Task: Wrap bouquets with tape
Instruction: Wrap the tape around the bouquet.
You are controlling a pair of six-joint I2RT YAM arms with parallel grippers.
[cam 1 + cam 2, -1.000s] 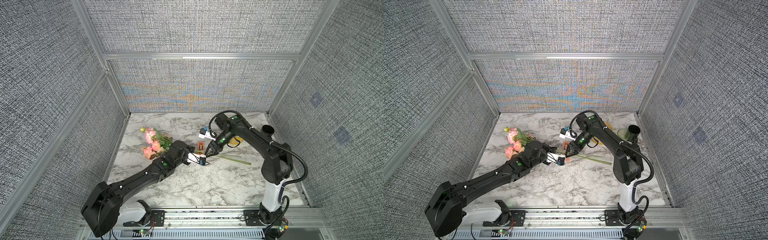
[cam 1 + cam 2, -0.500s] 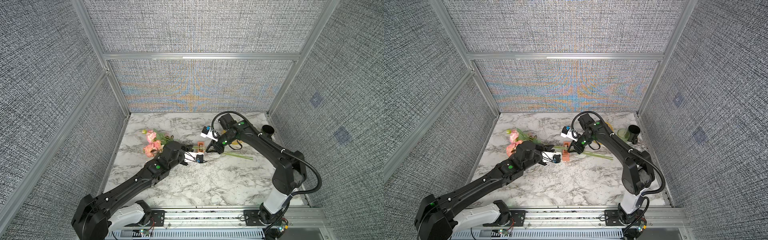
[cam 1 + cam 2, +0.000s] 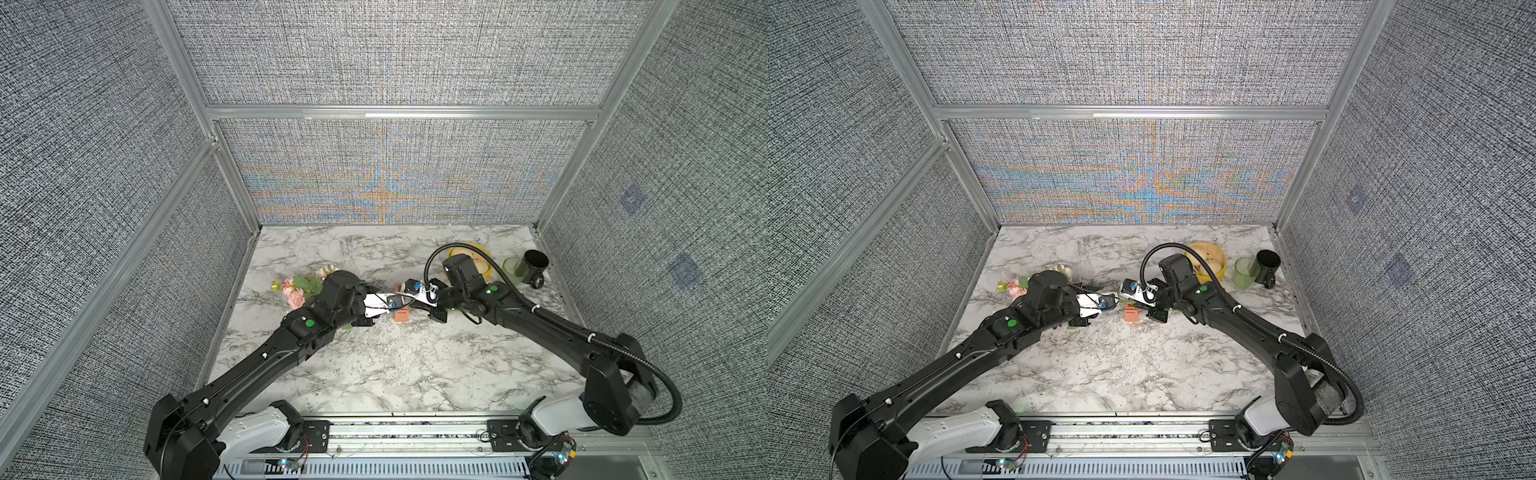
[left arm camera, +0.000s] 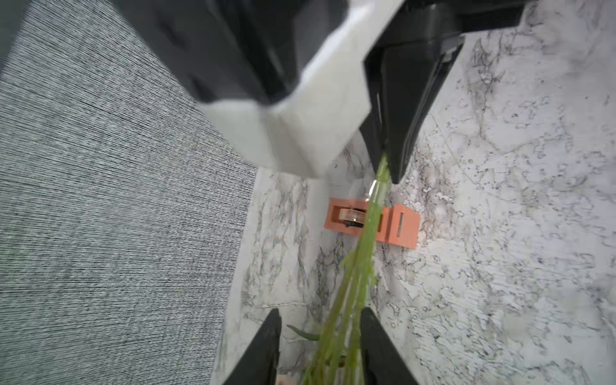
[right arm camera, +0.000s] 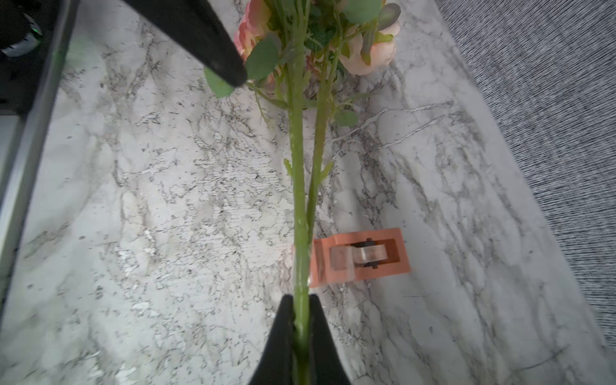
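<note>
Bouquets (image 5: 297, 186): light; the thin stems flex, the soft heads and leaves crush. You take hold low on the bare stems, never on the blooms.

Position: heads lie toward the left edge of the tabletop (image 3: 374, 374). The stems run toward its centre and cross over one end of the tape (image 5: 363, 256) dispenser, which sits flat mid-tabletop.

Right gripper (image 5: 301, 300): closed tight on the stem ends, pinching the stems together.

Left gripper (image 4: 320, 310): jaws partly apart, one on either side of the stems nearer the heads; you cannot tell whether they touch.

Judgement: with one firm grip only, expect the head end to sag or swing.
</note>
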